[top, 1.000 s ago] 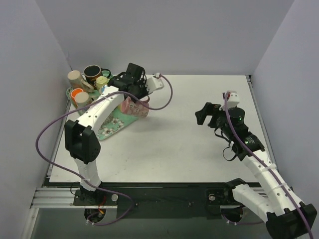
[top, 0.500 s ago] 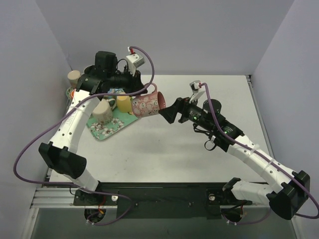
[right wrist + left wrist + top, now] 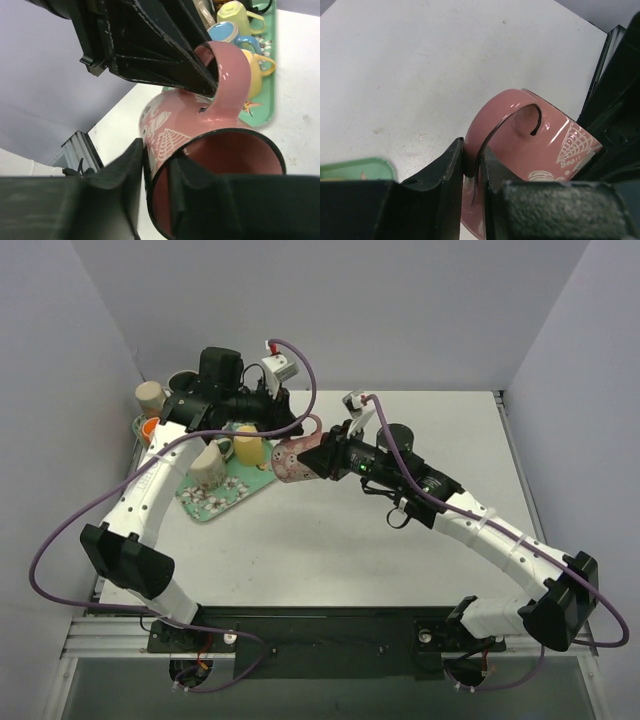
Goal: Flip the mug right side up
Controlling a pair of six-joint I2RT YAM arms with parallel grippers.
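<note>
Mug: the pink mug (image 3: pixel 293 460), drawn over with white cobwebs, lies on its side between my two arms with its mouth toward the right arm and its handle on top. From above I see it just off the right edge of the tray, over the white table (image 3: pixel 350 550).
Left gripper (image 3: pixel 472 167): pressed together on the thin loop of the mug's handle, one finger on each side.
Right gripper (image 3: pixel 157 167): pinching the wall of the mug at its rim, one finger outside and the other inside the mouth.
In the way: the two grippers crowd each other around the mug. The left one's black body fills the upper left of the right wrist view, to the left of the handle. The right one's dark body fills the right edge of the left wrist view, just behind the mug.
Tray: a green tray (image 3: pixel 215 502) with a flower print, on the left side of the table, close beside the mug.
On the tray: a beige mug (image 3: pixel 207 465) and a yellow mug (image 3: pixel 247 448); the right wrist view also shows a blue mug (image 3: pixel 227 32) next to the yellow one.
Back-left corner: an orange cup (image 3: pixel 150 427), a tan cup (image 3: pixel 150 393) and a dark mug (image 3: pixel 183 382), partly hidden by the left arm; I cannot tell what they stand on.
</note>
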